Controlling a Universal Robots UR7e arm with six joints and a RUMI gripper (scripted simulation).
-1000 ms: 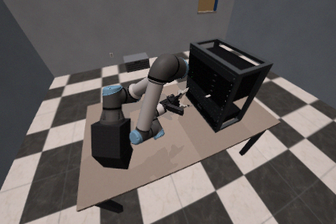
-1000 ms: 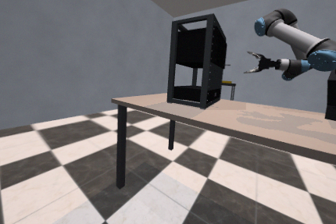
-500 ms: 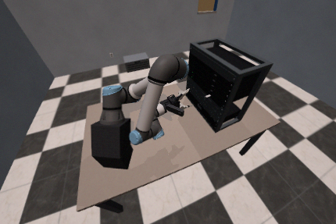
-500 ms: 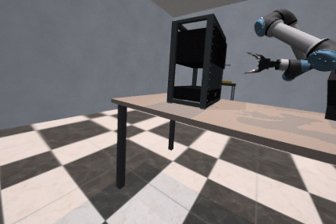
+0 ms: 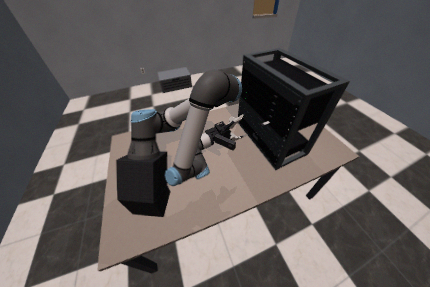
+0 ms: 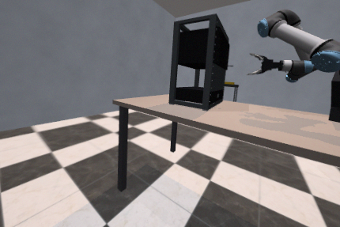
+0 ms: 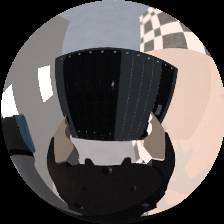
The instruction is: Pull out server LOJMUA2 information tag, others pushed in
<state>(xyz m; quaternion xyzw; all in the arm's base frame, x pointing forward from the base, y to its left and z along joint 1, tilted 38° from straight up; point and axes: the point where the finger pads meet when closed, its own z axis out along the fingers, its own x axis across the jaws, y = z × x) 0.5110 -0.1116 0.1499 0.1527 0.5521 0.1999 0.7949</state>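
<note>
Fingers (image 6: pixel 257 64) spread, empty, facing rack (image 6: pixel 212 62), well apart.

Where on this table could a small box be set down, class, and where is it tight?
Bare patches: the table's near half, below the arm base toward the front edge, and the strip between gripper and rack foot. Tight: the far side, where arm and rack crowd together.
</note>
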